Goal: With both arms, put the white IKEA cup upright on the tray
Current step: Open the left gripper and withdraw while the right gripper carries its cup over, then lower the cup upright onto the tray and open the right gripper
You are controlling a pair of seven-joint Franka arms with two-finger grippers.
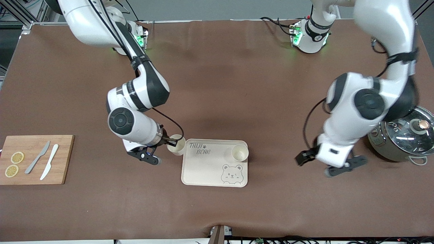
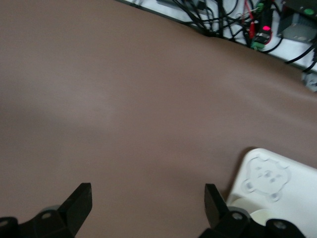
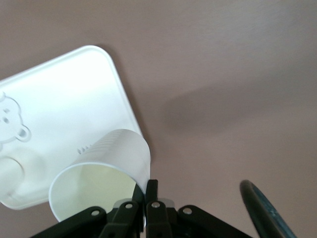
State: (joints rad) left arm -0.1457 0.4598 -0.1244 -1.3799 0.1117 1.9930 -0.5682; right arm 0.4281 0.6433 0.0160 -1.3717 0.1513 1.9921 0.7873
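The cream tray (image 1: 210,169) with "TAIJI BEAR" lettering lies near the middle of the table. One white cup (image 1: 239,153) stands upright on the tray's corner toward the left arm's end. My right gripper (image 1: 171,143) is shut on the rim of a second white cup (image 1: 177,145), at the tray's corner toward the right arm's end. The right wrist view shows this cup (image 3: 109,163) pinched by its wall in my right gripper (image 3: 147,191), over the tray's edge (image 3: 64,99). My left gripper (image 1: 325,163) is open and empty over bare table beside the tray; it also shows in the left wrist view (image 2: 147,206).
A wooden cutting board (image 1: 64,162) with two lemon slices (image 1: 17,157) and two knives (image 1: 44,161) lies at the right arm's end. A steel pot with a glass lid (image 1: 407,137) stands at the left arm's end, close to the left arm.
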